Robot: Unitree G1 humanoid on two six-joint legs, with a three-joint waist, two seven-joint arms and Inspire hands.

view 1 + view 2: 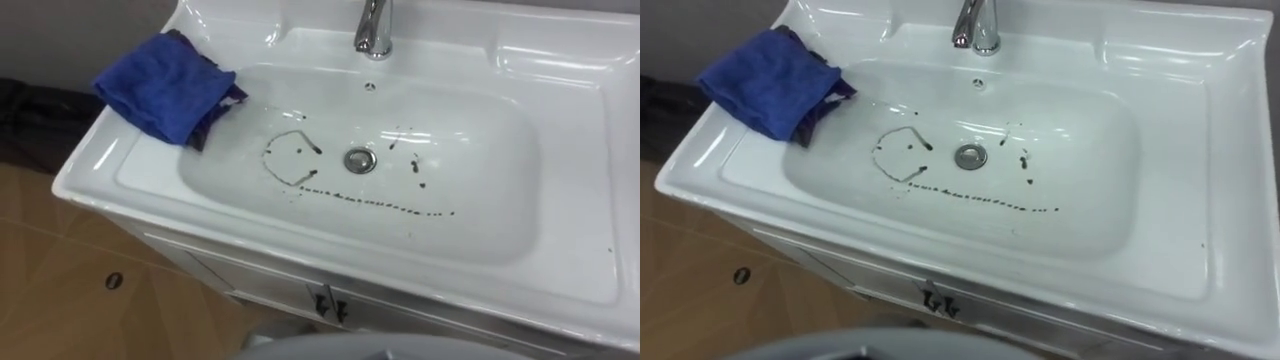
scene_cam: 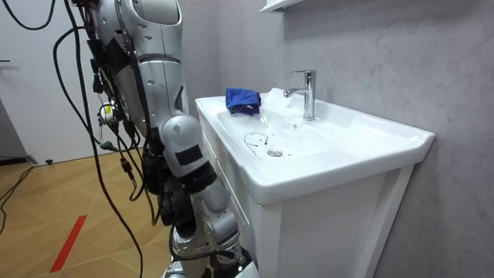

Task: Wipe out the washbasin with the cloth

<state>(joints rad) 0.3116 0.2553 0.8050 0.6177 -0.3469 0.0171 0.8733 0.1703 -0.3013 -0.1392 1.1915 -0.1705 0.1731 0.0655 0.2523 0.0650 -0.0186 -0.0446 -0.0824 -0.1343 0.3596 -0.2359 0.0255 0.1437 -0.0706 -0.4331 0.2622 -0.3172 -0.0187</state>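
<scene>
The white basin (image 1: 560, 250) has dark dirt marks in its bowl. A loop of dirt (image 1: 290, 158) lies left of the drain (image 1: 360, 159). A dotted dirty line (image 1: 385, 205) runs in front of the drain, and a few spots (image 1: 415, 165) sit to its right. A crumpled blue cloth (image 1: 165, 85) lies on the basin's left rim, its edge hanging over into the bowl. In the room view I stand close against the basin's front. My right arm hangs down and my right hand (image 2: 221, 224) is low by the cabinet.
A chrome tap (image 1: 373, 28) stands at the back middle of the basin. Below the rim is the white cabinet front with dark handles (image 1: 328, 305). Wooden floor (image 1: 60, 300) lies to the left, and a grey wall (image 2: 370, 54) is behind the basin.
</scene>
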